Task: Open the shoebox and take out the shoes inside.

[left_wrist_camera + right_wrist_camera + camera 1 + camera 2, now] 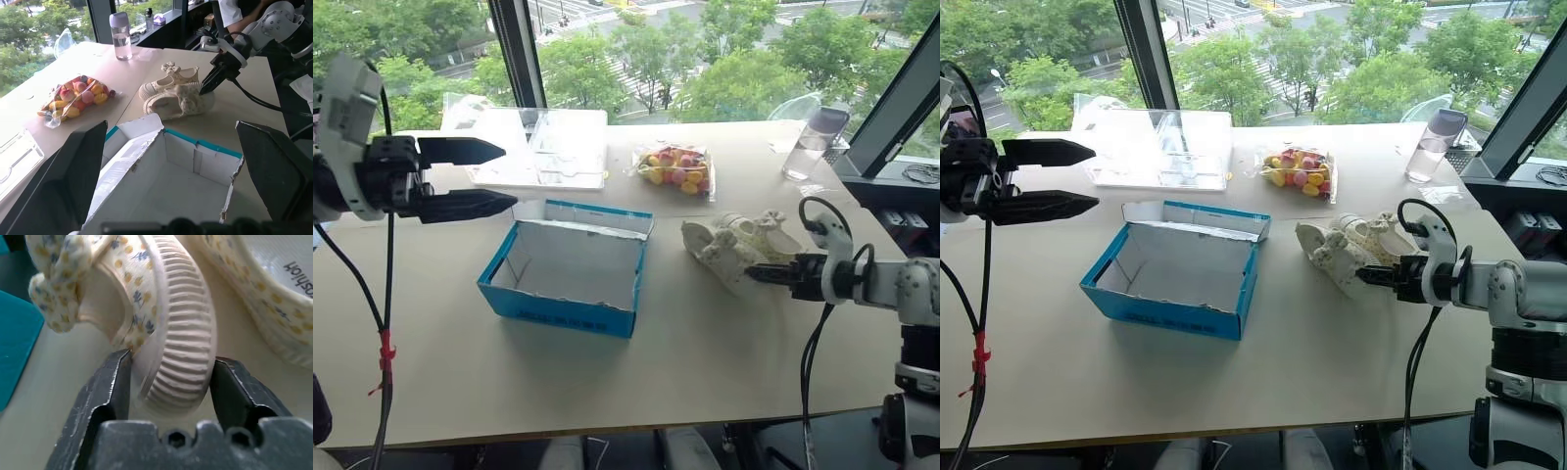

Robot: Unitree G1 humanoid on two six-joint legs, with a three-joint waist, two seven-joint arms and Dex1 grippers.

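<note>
The left gripper hangs spread wide above the tabletop, left of the shoebox, which sits open and empty mid-table. To its right the shoes lie on the tabletop. The right gripper straddles one shoe's sole, fingers slightly parted around it.

Matt cardboard shoebox; ribbed rubbery-soled shoes

This looks like an upper-floor office or test room. A long tan table stands against tall windows with dark frames, and treetops and a street lie far below. A person sits at a cluttered dark desk just beyond the table.
</note>
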